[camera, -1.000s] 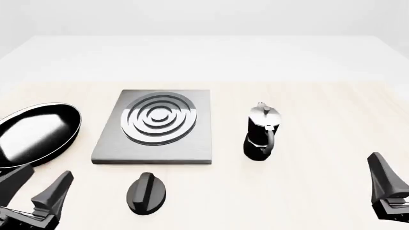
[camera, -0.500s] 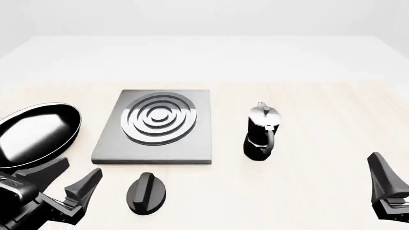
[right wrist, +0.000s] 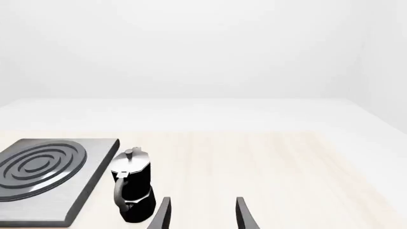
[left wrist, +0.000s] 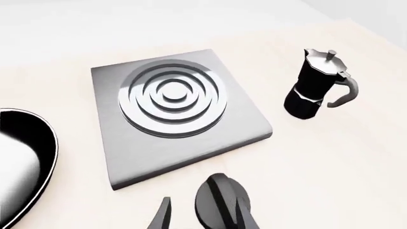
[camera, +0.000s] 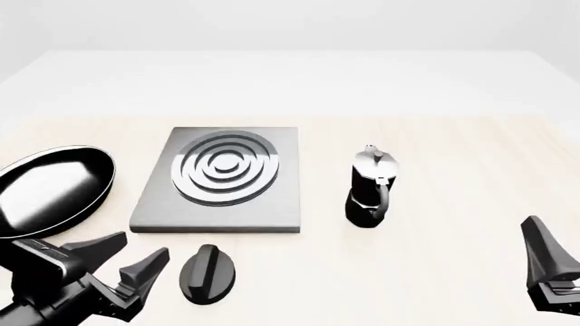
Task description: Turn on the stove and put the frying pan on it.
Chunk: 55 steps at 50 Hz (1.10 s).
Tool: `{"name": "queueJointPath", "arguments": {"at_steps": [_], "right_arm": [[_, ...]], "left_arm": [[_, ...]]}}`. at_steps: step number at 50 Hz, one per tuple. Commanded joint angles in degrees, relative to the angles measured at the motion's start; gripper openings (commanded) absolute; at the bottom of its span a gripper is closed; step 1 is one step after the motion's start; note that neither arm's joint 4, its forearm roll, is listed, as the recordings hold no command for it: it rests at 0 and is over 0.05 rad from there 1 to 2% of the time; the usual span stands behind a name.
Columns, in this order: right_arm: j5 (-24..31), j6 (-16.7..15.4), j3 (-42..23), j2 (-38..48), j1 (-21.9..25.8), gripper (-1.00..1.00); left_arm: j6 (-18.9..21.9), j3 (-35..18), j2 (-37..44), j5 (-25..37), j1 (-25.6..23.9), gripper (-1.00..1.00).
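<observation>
Black knob point(camera: 206, 272): near the table's front edge, just before the stove point(camera: 220, 179); rigid, ridged, best pinched across its raised ridge.
Frying pan point(camera: 50, 190): at the table's left edge; glossy, probably slippery and heavy; handle not visible.
Left gripper point(camera: 118, 261): open, empty, beside the knob.
Right gripper point(right wrist: 202, 214): open, empty.
Writing: none readable.

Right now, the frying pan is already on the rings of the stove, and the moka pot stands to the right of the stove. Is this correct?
Not quite. The frying pan is not on the rings: it lies on the table to the left of the stove, whose rings are bare, as the front view shows. The moka pot does stand to the right of the stove.
</observation>
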Motion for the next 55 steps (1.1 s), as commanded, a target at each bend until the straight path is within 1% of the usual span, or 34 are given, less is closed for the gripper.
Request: {"name": "queueJointPath", "arguments": {"at_steps": [1,4,15,23,28,35,38,42,50,53,55], "right_arm": [[0.0,0.0,0.0,0.0,0.0,1.00],[0.0,0.0,0.0,0.0,0.0,1.00],[0.0,0.0,0.0,0.0,0.0,1.00],[0.0,0.0,0.0,0.0,0.0,1.00],[0.0,0.0,0.0,0.0,0.0,1.00],[0.0,0.0,0.0,0.0,0.0,1.00],[0.0,0.0,0.0,0.0,0.0,1.00],[0.0,0.0,0.0,0.0,0.0,1.00],[0.0,0.0,0.0,0.0,0.0,1.00],[0.0,0.0,0.0,0.0,0.0,1.00],[0.0,0.0,0.0,0.0,0.0,1.00]], "left_arm": [[-0.8,0.0,4.9,-2.9,-2.3,1.00],[-1.3,0.0,5.9,-3.3,-3.8,1.00],[-1.6,0.0,8.4,-5.0,-5.8,1.00],[-2.2,0.0,12.7,-9.1,-6.5,1.00],[-2.7,0.0,17.0,-12.9,-7.6,1.00],[-3.3,0.0,20.6,-16.0,-8.2,1.00],[-4.1,0.0,25.4,-20.3,-8.4,1.00],[-4.8,0.0,30.0,-24.0,-8.5,1.00],[-5.6,0.0,34.4,-27.1,-8.9,1.00],[-6.6,0.0,35.1,-27.2,-9.7,1.00],[-6.6,0.0,37.2,-28.8,-9.3,1.00]]}}
